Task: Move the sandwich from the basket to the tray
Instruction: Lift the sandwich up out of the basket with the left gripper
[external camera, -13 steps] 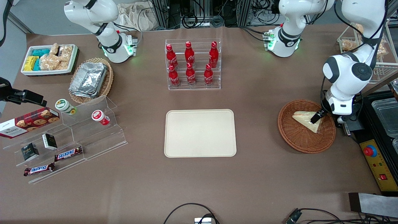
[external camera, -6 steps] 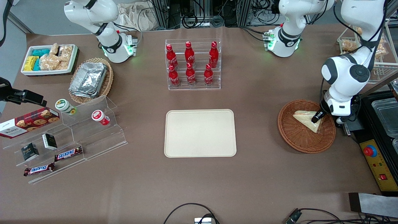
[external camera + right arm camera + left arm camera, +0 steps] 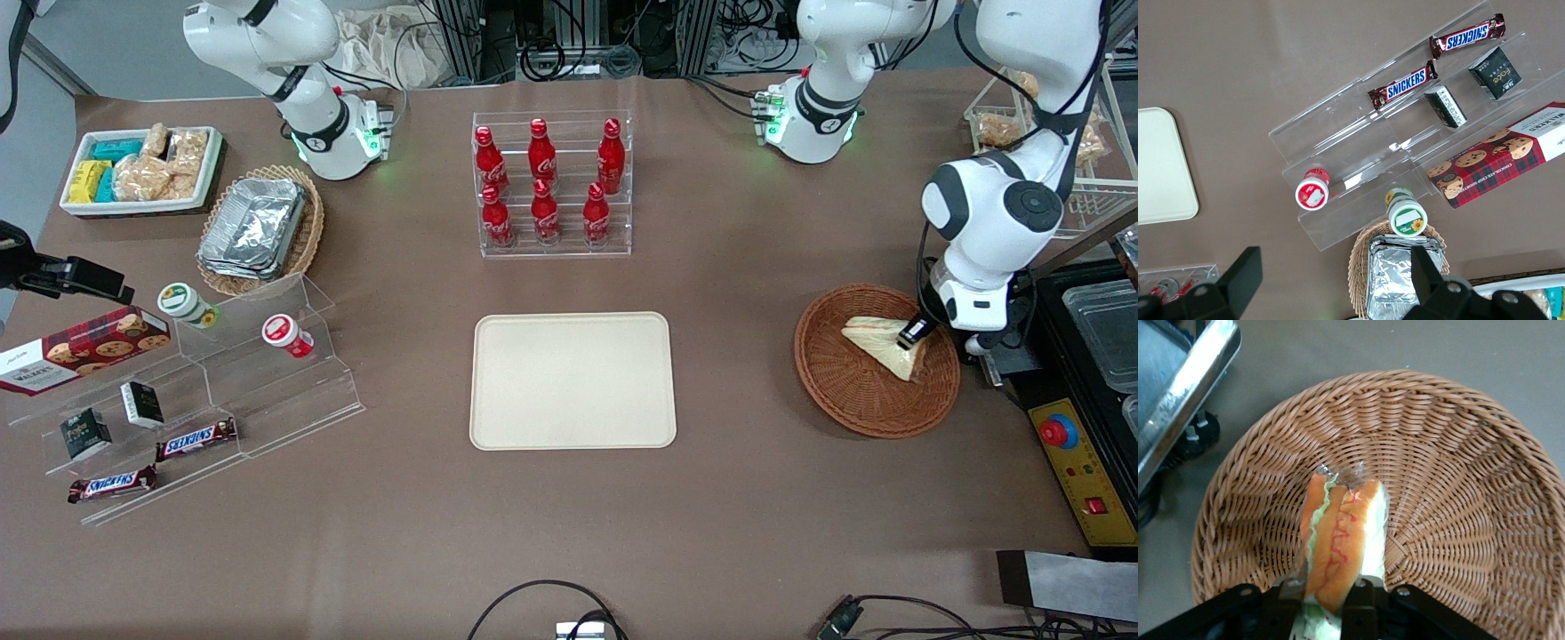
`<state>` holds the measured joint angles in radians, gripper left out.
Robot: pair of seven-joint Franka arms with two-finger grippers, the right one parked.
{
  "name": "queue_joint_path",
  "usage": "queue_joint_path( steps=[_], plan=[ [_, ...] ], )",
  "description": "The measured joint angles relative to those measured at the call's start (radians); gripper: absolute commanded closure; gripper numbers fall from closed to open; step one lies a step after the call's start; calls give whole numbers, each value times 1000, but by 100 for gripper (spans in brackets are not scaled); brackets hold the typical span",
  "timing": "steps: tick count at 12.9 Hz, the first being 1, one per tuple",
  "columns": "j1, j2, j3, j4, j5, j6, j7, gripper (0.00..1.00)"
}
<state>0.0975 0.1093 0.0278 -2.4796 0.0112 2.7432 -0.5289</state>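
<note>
Sandwich (image 3: 880, 342), a triangular wedge of pale white bread in clear plastic wrap, sits in the round reddish-brown woven wicker basket (image 3: 853, 396) at the working arm's end of the table, its wide end lifted slightly off the weave. The left arm's black two-finger gripper (image 3: 914, 336) is down inside the basket, closed on the wedge at the end nearest the basket's rim. In the wrist view the sandwich (image 3: 1338, 547) shows its cut edge of orange and green filling, standing on edge between the two dark fingers (image 3: 1290, 603), which press the wrap from both sides; the basket (image 3: 1458, 473) curves round it, with brown table showing past its rim.

Measured from the basket, the flat cream-beige rectangular tray (image 3: 573, 380) with rounded corners lies well apart toward the parked arm's end, at about the same nearness to the front camera, and nothing rests on it. A clear acrylic rack of red cola bottles (image 3: 551, 182) stands farther from the front camera than the basket and toward the parked arm's end. A yellow box with a red stop button (image 3: 1058, 432) sits just beside the basket, at the table's edge.
</note>
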Motion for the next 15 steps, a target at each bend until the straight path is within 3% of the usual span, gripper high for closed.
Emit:
queue_joint_path(
  steps=[3,6,9,15],
  plan=[
    [0,-78,-2,33,20,-136,128,89],
    [-1,-145,-7,37,111,-207,256,89],
    [-6,-183,-14,38,126,-235,427,88],
    [-15,-227,-162,145,127,-460,588,85]
  ],
)
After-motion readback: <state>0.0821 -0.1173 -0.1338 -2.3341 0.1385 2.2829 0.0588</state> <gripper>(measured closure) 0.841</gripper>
